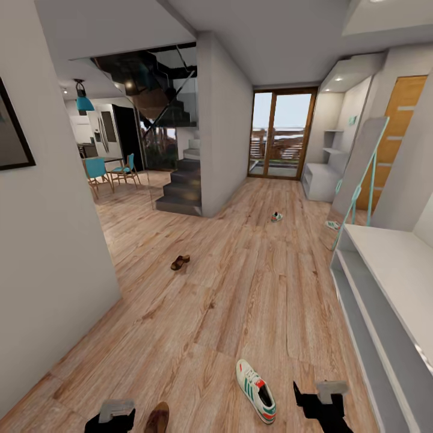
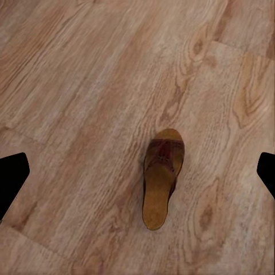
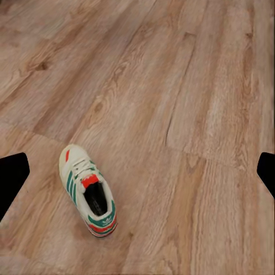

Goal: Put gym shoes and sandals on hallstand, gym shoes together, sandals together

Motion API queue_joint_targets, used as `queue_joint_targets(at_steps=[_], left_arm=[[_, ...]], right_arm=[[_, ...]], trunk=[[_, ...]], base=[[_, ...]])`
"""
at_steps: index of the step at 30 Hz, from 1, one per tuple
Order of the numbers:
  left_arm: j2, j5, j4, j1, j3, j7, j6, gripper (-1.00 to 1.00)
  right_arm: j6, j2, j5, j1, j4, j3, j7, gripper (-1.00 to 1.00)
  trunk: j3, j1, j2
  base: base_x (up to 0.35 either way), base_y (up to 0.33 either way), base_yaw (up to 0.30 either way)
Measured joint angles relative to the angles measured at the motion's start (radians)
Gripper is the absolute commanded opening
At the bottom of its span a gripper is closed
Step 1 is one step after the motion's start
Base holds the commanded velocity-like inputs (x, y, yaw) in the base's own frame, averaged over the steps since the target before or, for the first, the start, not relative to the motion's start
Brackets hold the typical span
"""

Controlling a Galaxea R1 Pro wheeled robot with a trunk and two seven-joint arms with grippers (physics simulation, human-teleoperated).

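Observation:
One gym shoe (image 1: 255, 390) (image 3: 87, 193), white with green stripes, lies on the corridor floor (image 1: 240, 288) just left of my right gripper (image 1: 323, 402) (image 3: 139, 175), which hangs open above the floor. The other gym shoe (image 1: 276, 217) lies far down the corridor. A brown sandal (image 1: 158, 418) (image 2: 162, 177) lies below my open left gripper (image 1: 113, 417) (image 2: 139, 175), beside its midline. The second sandal (image 1: 180, 262) rests mid-floor to the left. The hallstand (image 1: 320, 181), pale grey with two wall shelves above, stands at the far right near the glass door.
A long low white shelf unit (image 1: 385, 288) runs along the right wall beside me. A teal-framed mirror (image 1: 361, 180) leans behind it. A wall (image 1: 54, 252) stands close on the left. Stairs (image 1: 183, 189) and a dining area (image 1: 111, 171) lie far left.

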Motion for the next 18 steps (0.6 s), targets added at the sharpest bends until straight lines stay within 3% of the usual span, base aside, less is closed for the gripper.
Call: queue_joint_targets(at_steps=[4,9,18], left_arm=[[-0.001,-0.001,0.001,-0.055,-0.001,0.0,0.045,1.0],[-0.002,0.0,0.005,-0.088,-0.002,0.001,0.06,1.0],[-0.003,0.001,0.006,-0.093,-0.002,0.001,0.064,1.0]], right_arm=[[0.01,0.0,0.001,-0.084,-0.006,0.0,0.0,1.0],[0.102,0.0,-0.002,-0.166,-0.008,-0.001,-0.001,1.0],[0.161,-0.001,-0.004,-0.187,0.002,-0.001,0.007,1.0]], trunk=[[-0.013,0.015,-0.028],[-0.028,0.035,-0.063],[-0.057,0.069,-0.126]], base=[[0.0,0.0,0.0],[0.0,0.0,0.0],[0.0,0.0,0.0]])
